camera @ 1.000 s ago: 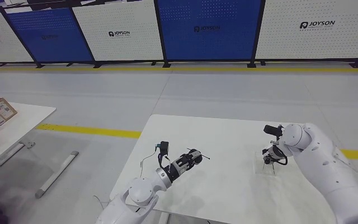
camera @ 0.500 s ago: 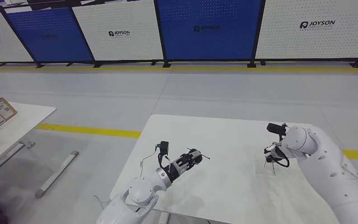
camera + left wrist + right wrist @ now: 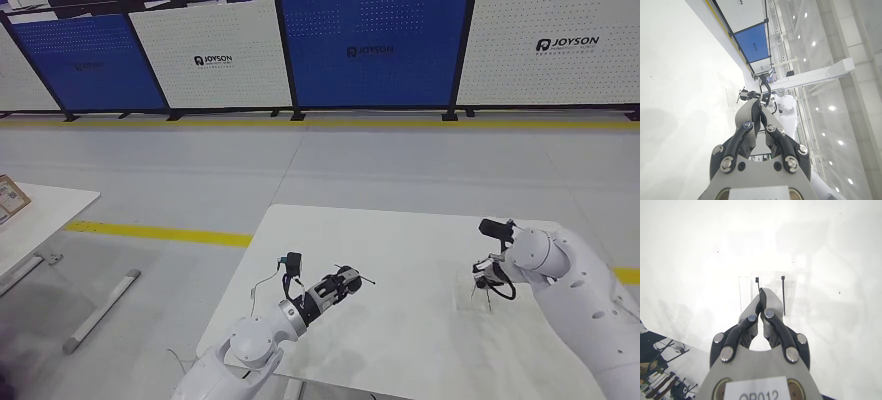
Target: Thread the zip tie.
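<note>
Now right claw (image 3: 761, 290) pinches a thin black zip tie (image 3: 757, 279) (left claw (image 3: 758, 103) clamps a slim strip (image 3: 368, 280)).

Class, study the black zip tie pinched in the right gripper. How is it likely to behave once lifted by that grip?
The zip tie is a thin, narrow strap, so probably very light and bendy beyond the right gripper. Its blocky head sticks out past the grip and may droop. It looks smooth, so it might slip if tugged.
</note>
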Available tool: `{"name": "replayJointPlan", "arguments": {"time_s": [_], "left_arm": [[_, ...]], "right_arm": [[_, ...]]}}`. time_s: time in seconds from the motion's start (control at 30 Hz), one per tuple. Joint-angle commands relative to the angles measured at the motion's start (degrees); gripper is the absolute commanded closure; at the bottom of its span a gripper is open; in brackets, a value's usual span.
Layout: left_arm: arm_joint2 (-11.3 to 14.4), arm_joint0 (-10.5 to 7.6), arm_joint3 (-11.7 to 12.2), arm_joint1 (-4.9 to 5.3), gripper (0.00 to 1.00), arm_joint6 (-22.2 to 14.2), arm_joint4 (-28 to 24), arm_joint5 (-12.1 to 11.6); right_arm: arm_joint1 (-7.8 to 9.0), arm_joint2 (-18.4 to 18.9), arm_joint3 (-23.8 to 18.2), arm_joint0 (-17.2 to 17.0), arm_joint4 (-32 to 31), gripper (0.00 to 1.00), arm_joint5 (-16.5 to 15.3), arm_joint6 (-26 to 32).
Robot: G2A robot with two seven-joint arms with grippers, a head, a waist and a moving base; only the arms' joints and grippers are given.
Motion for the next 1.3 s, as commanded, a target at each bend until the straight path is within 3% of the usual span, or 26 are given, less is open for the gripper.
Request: {"name": "replayJointPlan", "arguments": {"time_s": [0.0,0.3,0.97,1.13,1.27], "left_arm": [[0.0,0.0,0.0,0.0,1.0,0.0,0.0,0.0],[0.0,0.0,0.0,0.0,1.0,0.0,0.0,0.0],[0.0,0.0,0.0,0.0,1.0,0.0,0.0,0.0],[0.0,0.0,0.0,0.0,1.0,0.0,0.0,0.0],[0.0,0.0,0.0,0.0,1.0,0.0,0.0,0.0]], "right_arm": [[0.45,1.5,-1.6,-0.9,0.3,1.0,0.0,-1.3],[3.79,11.9,-15.9,-11.0,3.0,1.0,-2.6,-6.2],[3.8,12.0,-16.1,-11.6,3.1,1.0,-2.9,-7.7],[4.28,16.1,-21.4,-15.3,7.4,1.0,-5.4,-13.1],[5.01,19.6,-28.5,-21.2,9.1,1.0,-7.1,-17.1]]}}
